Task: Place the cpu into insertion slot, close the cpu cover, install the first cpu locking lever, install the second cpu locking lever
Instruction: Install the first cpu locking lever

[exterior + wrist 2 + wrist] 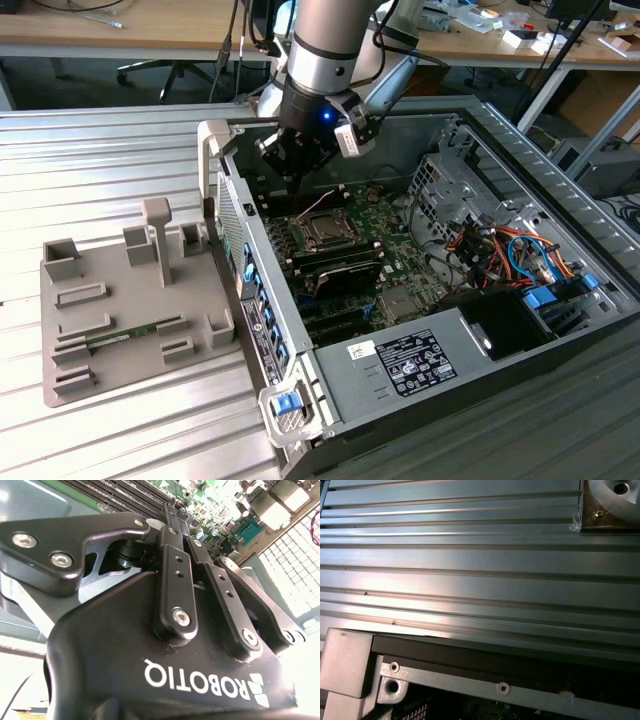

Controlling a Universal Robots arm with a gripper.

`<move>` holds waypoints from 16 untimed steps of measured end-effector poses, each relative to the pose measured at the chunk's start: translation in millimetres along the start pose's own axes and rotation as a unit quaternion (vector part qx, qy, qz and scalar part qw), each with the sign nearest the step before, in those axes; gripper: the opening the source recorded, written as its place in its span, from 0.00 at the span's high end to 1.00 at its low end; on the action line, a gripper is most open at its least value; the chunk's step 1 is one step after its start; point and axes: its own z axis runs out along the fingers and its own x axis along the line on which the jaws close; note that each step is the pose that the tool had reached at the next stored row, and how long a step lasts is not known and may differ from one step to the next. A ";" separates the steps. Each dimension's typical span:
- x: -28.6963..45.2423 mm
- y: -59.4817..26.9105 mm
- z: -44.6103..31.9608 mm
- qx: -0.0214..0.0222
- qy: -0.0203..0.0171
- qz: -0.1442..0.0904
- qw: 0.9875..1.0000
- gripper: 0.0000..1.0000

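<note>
**Claw poised above the processor socket**

While the claw (300, 160) hangs inside the open computer case (520, 150), its fingers (175, 575) look drawn close together in the second wrist view, with nothing visibly held. Just below and ahead of it lies the insertion slot (327, 232) on the green motherboard (385, 235), the cpu cover (327, 219) apparently lying over it. Whether the cpu sits inside, I cannot tell. Such a chip is probably light, stiff and fragile underneath; grip its edges only.
</note>
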 end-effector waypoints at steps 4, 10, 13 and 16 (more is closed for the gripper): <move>-0.5 -0.1 1.2 0.000 0.000 0.000 1.000 0.90; -1.3 -0.1 2.4 0.000 0.000 0.000 1.000 0.90; -1.6 -0.2 2.8 0.000 0.000 0.000 1.000 0.90; -1.9 -0.2 3.1 0.000 0.000 0.000 1.000 0.90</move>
